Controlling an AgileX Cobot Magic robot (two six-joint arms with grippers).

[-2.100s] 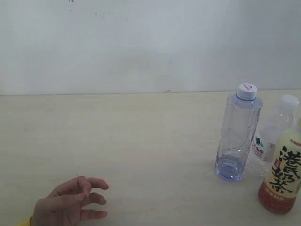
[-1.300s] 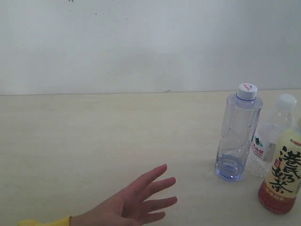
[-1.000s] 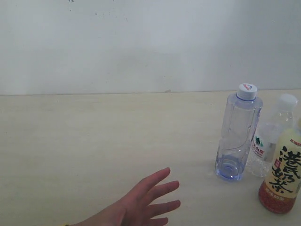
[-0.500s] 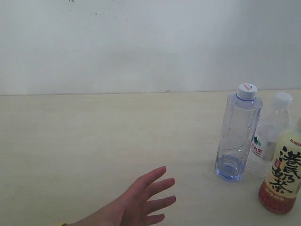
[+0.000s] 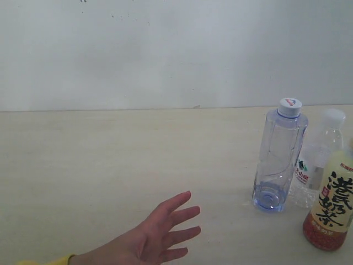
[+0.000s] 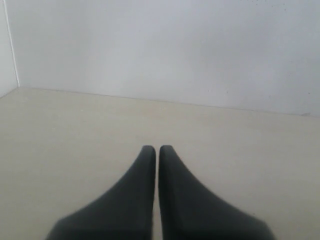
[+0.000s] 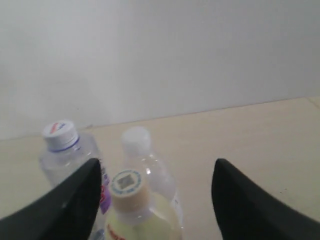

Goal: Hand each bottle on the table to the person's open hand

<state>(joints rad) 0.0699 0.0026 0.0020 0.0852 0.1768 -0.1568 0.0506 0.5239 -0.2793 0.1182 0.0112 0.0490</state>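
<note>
Person's spread hand [image 5: 146, 238] lies left of the tall bluish bottle [image 5: 277, 160]; left pincer [image 6: 156, 149] together, right pincer [image 7: 156, 165] apart.

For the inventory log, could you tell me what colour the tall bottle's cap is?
The cap is white, clearest in the exterior view.

The left gripper [image 6: 156, 149] has its two black fingers [image 6: 140, 190] pressed together, with only a hairline seam between the tips. It sits well above the desk [image 6: 60, 130] and points toward the desk's far edge. The right gripper [image 7: 156, 167] has its dark fingers [image 7: 70, 200] spread wide apart, and it too faces the far edge, angled slightly downward.
</note>
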